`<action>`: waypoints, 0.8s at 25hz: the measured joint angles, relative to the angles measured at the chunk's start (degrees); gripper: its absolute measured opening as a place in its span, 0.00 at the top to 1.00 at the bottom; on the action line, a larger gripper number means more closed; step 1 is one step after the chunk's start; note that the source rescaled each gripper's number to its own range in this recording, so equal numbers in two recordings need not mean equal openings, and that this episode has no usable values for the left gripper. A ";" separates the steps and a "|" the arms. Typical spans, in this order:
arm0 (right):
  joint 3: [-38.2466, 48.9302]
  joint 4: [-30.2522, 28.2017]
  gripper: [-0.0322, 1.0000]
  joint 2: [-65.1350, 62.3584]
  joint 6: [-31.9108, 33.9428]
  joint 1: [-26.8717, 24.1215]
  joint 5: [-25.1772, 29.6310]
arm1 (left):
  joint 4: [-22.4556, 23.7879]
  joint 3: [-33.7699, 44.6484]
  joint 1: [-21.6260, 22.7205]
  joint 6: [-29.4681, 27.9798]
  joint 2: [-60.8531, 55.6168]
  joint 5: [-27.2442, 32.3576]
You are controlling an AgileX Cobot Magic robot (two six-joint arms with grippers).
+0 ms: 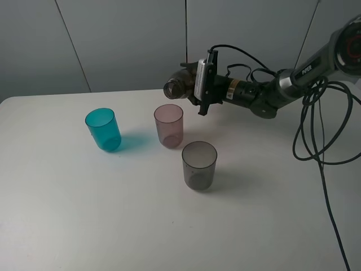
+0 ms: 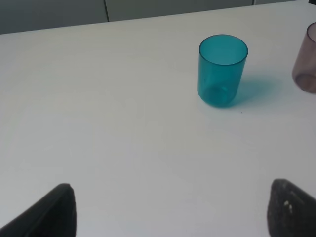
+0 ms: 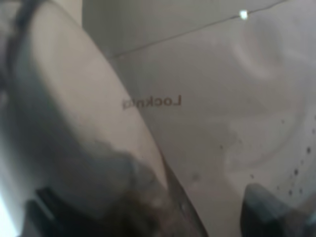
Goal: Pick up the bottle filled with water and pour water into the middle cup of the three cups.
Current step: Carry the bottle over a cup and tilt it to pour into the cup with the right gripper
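Lying sideways, the bottle (image 1: 181, 82) hangs near the middle cup (image 1: 168, 125).

Flat white matte tabletop (image 2: 123, 128): smooth, plain. It lies beneath and between the left gripper fingers (image 2: 289, 210) and runs on well ahead of them to a straight far edge. One or two tiny dark specks sit on the surface ahead of the fingers, too small to identify. From the high camera, the top shows a rounded far corner on the left fingers' side.

Pale grey panelled wall (image 2: 49, 12): stands beyond the table's far edge, well ahead of the fingers. Flat smooth panels are parted by thin dark seams (image 1: 72, 45). One seam shows ahead of the fingers. The high camera shows several more, some slanting.
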 joint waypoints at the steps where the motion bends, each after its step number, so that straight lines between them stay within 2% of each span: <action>1: -0.08 0.00 0.97 0.00 -0.75 0.00 0.00 | 0.00 0.00 0.00 0.00 0.00 0.00; 20: -0.89 0.76 0.97 0.00 -9.84 0.00 1.22 | 0.00 0.00 0.00 0.00 0.00 0.00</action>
